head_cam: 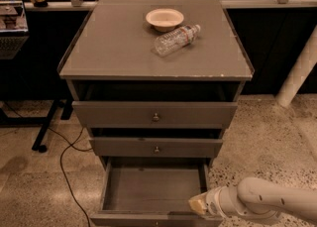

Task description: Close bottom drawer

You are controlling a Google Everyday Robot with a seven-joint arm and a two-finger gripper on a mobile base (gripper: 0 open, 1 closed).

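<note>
Though its spread cannot be told, the pincer (198, 204) sits at the front right corner of the open bottom drawer (148, 191).

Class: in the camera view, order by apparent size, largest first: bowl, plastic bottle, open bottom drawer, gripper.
1. bottom drawer, clearly largest.
2. plastic bottle and bowl: look alike, so not ranked apart.
3. gripper, at the drawer's front right corner, smallest and farther from the camera than the bottle.
</note>
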